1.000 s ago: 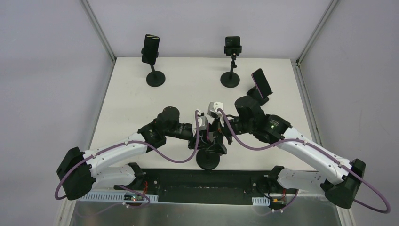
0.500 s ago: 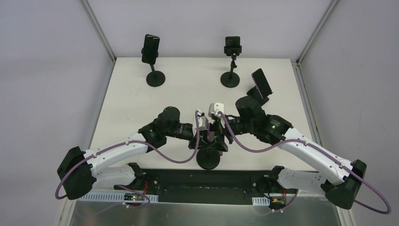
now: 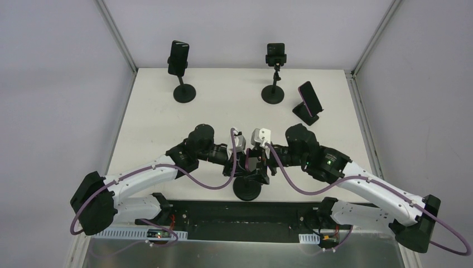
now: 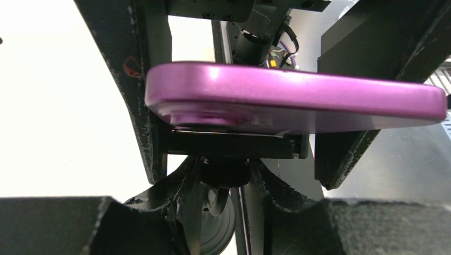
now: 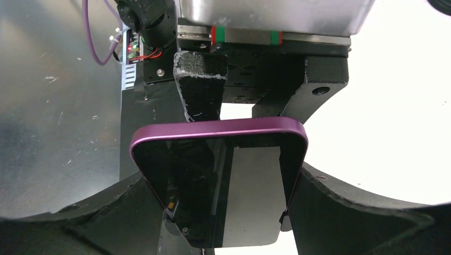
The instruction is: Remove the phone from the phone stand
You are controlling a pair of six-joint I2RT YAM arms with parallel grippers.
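Clasping purple phone (image 5: 218, 159): right end effector (image 5: 222, 204)

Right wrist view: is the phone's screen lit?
No, the phone shows a dark screen with only reflections on the glass inside its purple rim.

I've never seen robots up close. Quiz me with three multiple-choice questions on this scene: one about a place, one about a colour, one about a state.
1. Where is the phone stand being worked on?
A far left corner; B near edge, middle; C far right corner.
2. What colour is the phone on it?
A green; B white; C purple.
3. The right gripper is:
A closed on the phone's sides; B wide open above it; C far from it.

Answers: B, its round base sits bottom middle in the top view; C, the case shines purple; A, its fingers press both edges.
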